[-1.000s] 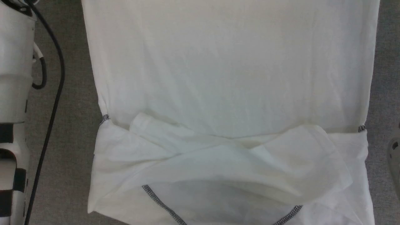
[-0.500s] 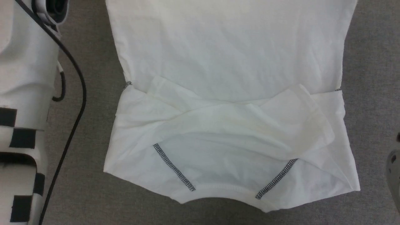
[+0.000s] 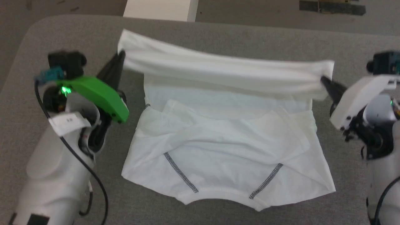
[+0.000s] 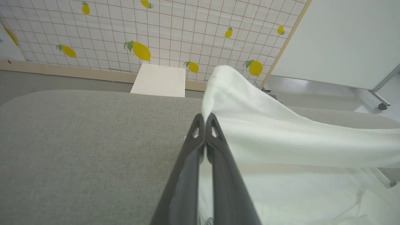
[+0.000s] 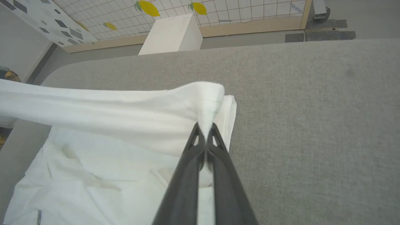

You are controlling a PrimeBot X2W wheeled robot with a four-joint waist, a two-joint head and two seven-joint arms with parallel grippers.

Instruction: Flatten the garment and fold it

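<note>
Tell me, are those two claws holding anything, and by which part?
Both are shut on the garment: the left gripper pinches the left corner of its raised far edge, the right gripper the right corner.

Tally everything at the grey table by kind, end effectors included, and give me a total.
Garment: 1
End effectors: 2, the left end effector and the right end effector, each shut on a lifted corner of the garment
White box: 1
Total: 4
</note>
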